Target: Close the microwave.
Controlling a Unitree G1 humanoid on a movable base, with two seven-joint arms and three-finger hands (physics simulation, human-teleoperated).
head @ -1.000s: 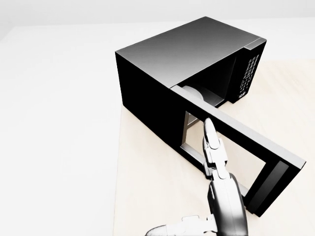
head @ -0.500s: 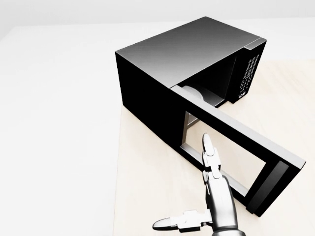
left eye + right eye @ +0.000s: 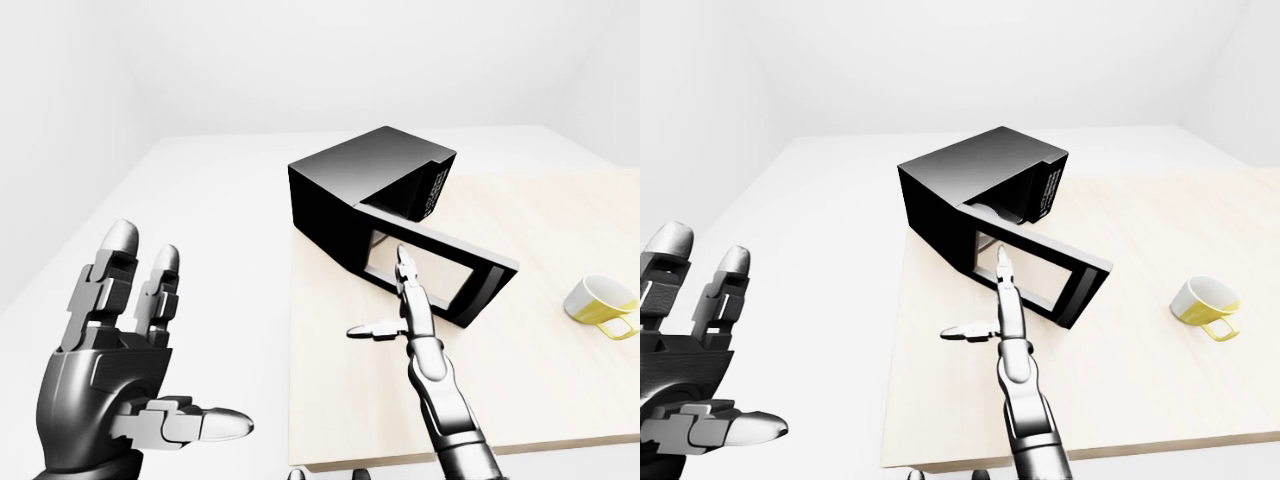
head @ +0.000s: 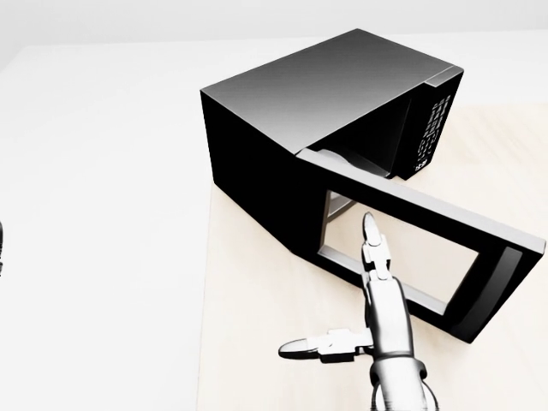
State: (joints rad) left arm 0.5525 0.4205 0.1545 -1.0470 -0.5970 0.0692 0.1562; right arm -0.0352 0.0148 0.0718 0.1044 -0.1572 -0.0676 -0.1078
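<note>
We saw the black microwave standing at the upper left part of the pale wooden bench in the head view, its keypad panel facing right. Its door hung open, hinged at the left edge of the cavity and reaching toward the lower right, with the window showing the bench through it. Compared with half a second before, the door had swung a little toward the cavity: its free end sat higher and further right in the head view, and less of the turntable showed behind its top edge.

Our right robot hand lay over the door's lower frame, fingers held together and straight, the long fingertip against the window and the thumb stuck out to the left. It had pushed further up and right than a moment earlier. Whether the fingertip actually touched the door we could not tell.

Our left robot hand hovered open well off the bench at the left of the left-eye view, fingers splayed and holding nothing.

A white cup with a yellow handle stood upright near the bench's right edge, well apart from the microwave.
</note>
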